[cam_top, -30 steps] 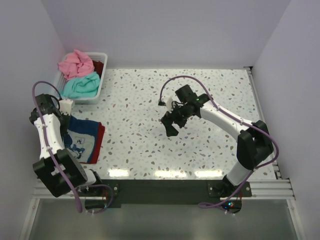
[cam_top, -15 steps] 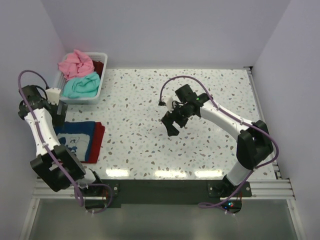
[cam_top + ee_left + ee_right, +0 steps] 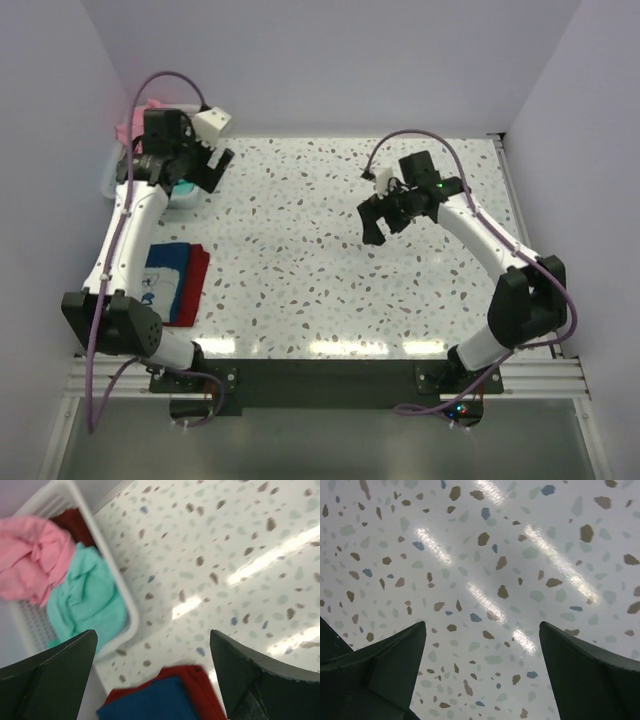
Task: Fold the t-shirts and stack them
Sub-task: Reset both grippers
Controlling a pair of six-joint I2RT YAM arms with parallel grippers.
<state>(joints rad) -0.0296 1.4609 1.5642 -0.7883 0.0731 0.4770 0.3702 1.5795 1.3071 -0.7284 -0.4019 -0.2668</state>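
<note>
A folded navy t-shirt with a pale print lies on a folded dark red one at the table's left edge. Both also show low in the left wrist view, the navy one over the dark red one. A pink t-shirt, a teal t-shirt and some dark red cloth lie crumpled in the white basket. My left gripper hangs open and holds nothing, beside the basket's near corner. My right gripper is open over bare table.
The basket stands in the far left corner against the walls, largely hidden by my left arm in the top view. The speckled table spreads between both arms. Walls close in on the left, back and right.
My left gripper opened, leaving the navy t-shirt on the dark red one, and the arm swung up and back toward the basket. My right arm shifted right and farther back.
</note>
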